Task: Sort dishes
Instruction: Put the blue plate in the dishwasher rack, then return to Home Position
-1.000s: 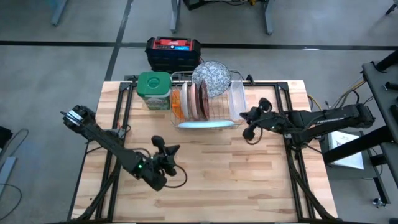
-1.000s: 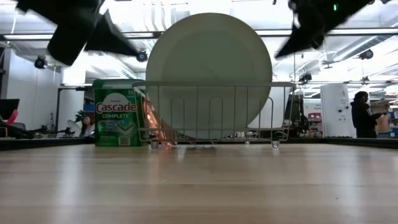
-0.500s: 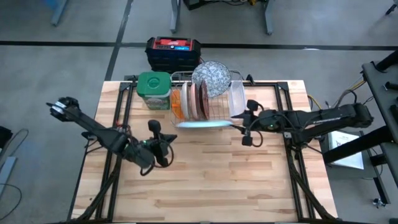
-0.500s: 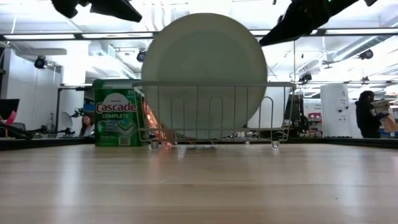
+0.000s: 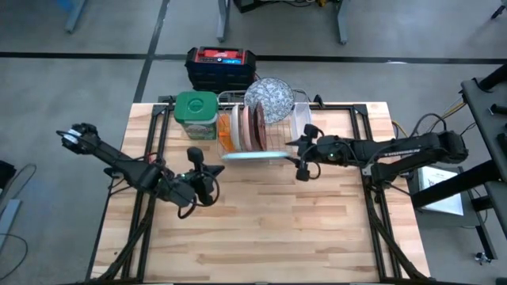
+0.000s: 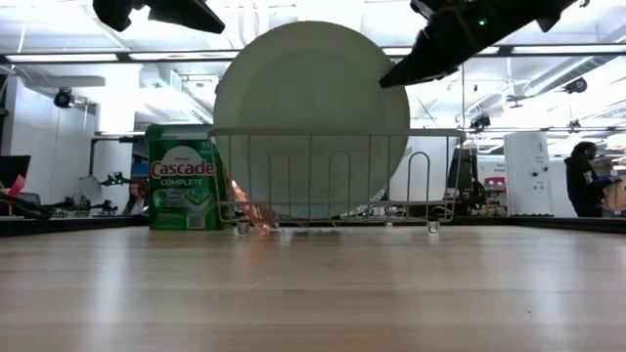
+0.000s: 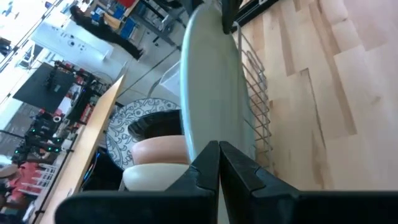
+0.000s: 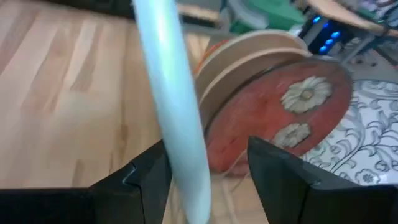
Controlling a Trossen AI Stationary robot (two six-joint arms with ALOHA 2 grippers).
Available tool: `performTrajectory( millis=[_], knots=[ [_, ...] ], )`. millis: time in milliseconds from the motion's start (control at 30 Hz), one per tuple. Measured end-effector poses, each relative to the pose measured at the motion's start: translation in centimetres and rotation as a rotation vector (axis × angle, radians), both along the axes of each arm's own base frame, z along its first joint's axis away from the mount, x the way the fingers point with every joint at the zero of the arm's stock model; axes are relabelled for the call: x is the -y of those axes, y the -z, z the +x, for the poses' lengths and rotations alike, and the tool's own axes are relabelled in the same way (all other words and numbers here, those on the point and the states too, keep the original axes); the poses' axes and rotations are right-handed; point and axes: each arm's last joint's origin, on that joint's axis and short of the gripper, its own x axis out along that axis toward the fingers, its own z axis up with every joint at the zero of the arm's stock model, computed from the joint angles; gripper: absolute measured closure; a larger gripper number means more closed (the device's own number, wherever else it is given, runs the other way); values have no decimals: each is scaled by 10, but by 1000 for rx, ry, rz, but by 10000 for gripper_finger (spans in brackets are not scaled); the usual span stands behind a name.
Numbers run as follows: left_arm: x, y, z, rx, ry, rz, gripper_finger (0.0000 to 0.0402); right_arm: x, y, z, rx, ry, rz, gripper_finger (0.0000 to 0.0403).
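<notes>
A wire rack at the table's far middle holds the dishes on edge: an orange plate, a dark red flowered plate, a grey speckled plate, and the larger light blue plate along its near side. My right gripper is open at the light blue plate's right edge, whose rim runs between its fingers. My left gripper is shut, left of the rack, pointing at the plate and apart from it. My right gripper comes level from the table's right, one finger before and one behind the light blue plate's right rim. The rim stands close to one finger; whether it touches I cannot tell. The plate stands upright in the rack.
A green-lidded jar stands left of the rack and a clear tub sits at its right end. A black and red box lies beyond the far edge. Bare wood stretches over the table's near half.
My right gripper has opened and gone toward the table's left edge, up to the light blue plate's right rim. The plate has shifted a little left in the rack, still upright. My left gripper has risen and gone toward the far edge, closer to the rack.
</notes>
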Motion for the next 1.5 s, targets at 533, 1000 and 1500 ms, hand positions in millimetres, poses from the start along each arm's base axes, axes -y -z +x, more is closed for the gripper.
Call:
performTrajectory(
  millis=[533,1000,1500],
  knots=[
    [-7,2,2,-18,-36,0,401,13,-6,-12,16,109,87,203],
    [-7,5,0,-34,-28,-46,401,5,-18,-28,56,85,159,165],
    [2,11,4,-80,223,-231,401,-4,-32,-70,70,51,179,184]
  ],
)
